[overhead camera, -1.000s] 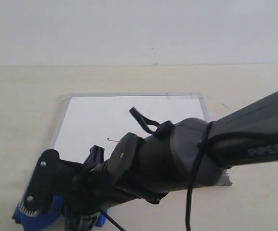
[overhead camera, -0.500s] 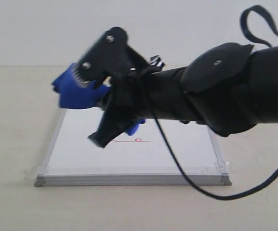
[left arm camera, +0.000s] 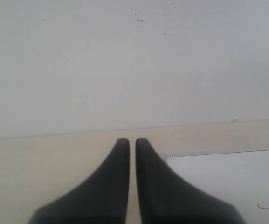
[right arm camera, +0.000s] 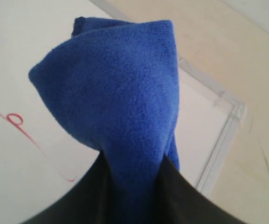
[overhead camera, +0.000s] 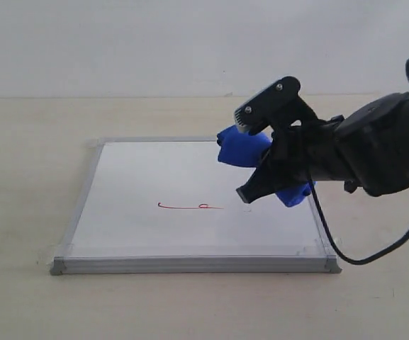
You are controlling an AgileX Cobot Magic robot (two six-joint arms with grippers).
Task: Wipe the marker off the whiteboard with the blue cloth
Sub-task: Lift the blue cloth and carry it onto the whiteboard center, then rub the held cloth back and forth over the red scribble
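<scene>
The whiteboard (overhead camera: pixel 137 177) lies flat on the table with the red marker line (overhead camera: pixel 190 207) and its small loop near the board's middle. My right gripper (overhead camera: pixel 245 154) is shut on the blue cloth (overhead camera: pixel 239 147) and hovers over the right half of the board, just right of the line's end. The right wrist view shows the cloth (right arm camera: pixel 120 88) bunched between the fingers (right arm camera: pixel 87 186), with the marker line (right arm camera: pixel 17 122) and board (right arm camera: pixel 13 56) beneath. My left gripper (left arm camera: pixel 132 141) is shut and empty, off the board's corner (left arm camera: pixel 227 177), and is out of the exterior view.
A beige table (overhead camera: pixel 27 156) surrounds the board and a plain white wall (overhead camera: pixel 119 42) stands behind it. A black cable (overhead camera: pixel 346 251) loops down from the right arm past the board's near right corner (overhead camera: pixel 329 263).
My right gripper has carried the blue cloth from the board's near left corner, up over its far left side, then across to above its right half.
</scene>
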